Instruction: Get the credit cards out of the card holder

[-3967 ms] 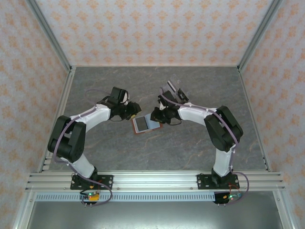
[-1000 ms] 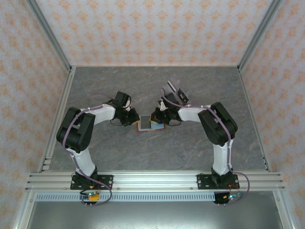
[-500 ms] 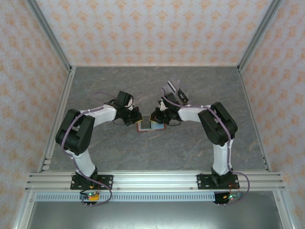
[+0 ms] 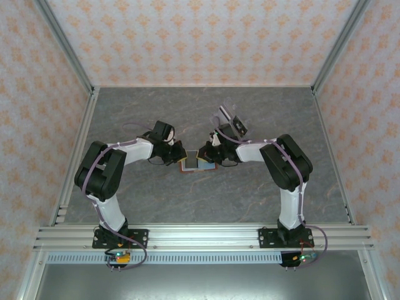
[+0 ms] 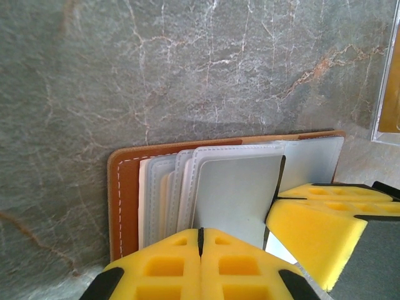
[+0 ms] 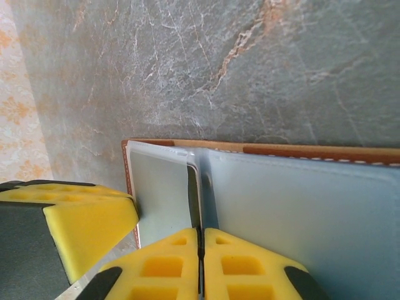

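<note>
Card holder [image 4: 196,164] lies open at the middle of the table [image 4: 206,112], between both arms. Left end effector [image 5: 200,250]: fingers pressed together at the grey inner pocket. Right end effector [image 6: 200,256]: pressed together at the opposite flap. Actual pinch unconfirmed.

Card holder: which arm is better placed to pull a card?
Probably the left arm: its shut jaws meet the stacked pockets of the card holder; the right arm faces a plain panel.

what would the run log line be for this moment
left pincer: shut at card holder left side | right pincer: shut at right side | card holder: open flat on table | grip: unclear
</note>
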Controlling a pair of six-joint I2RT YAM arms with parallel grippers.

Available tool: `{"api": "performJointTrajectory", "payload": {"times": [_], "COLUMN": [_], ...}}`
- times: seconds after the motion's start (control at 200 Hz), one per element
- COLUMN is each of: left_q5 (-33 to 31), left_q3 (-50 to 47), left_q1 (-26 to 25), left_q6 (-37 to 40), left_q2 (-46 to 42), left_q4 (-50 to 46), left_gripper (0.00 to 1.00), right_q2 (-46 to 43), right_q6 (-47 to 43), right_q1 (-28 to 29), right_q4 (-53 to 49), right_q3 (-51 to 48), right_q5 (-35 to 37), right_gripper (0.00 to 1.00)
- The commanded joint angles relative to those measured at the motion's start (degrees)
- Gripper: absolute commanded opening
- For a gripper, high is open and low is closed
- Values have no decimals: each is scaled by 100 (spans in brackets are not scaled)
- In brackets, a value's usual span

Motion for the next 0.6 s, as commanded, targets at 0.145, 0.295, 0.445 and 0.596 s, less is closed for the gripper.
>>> {"api": "performJointTrajectory", "payload": {"times": [0.145, 0.295, 0.445, 0.596], "left_q5": [-139, -164, -117, -45], "left_q3": [-242, -190, -228, -245], "left_q1": [-15, -7, -8, -9], "left_q6": [-10, 69, 56, 47], "left_q2": [102, -27, -96, -65], "left_q4": [-142, -260, -230, -149], "left_gripper": [6, 12, 16, 17], "right_q2": [-134, -276, -358, -331], "right_q6": [166, 80, -11, -57], "right_q1": [-75, -118, -231, -235], "right_q4": [282, 227, 173, 140], "right_q3": [-187, -305, -392, -386], "right_q5": [129, 314, 323, 272], "right_gripper": [0, 0, 0, 0]}}
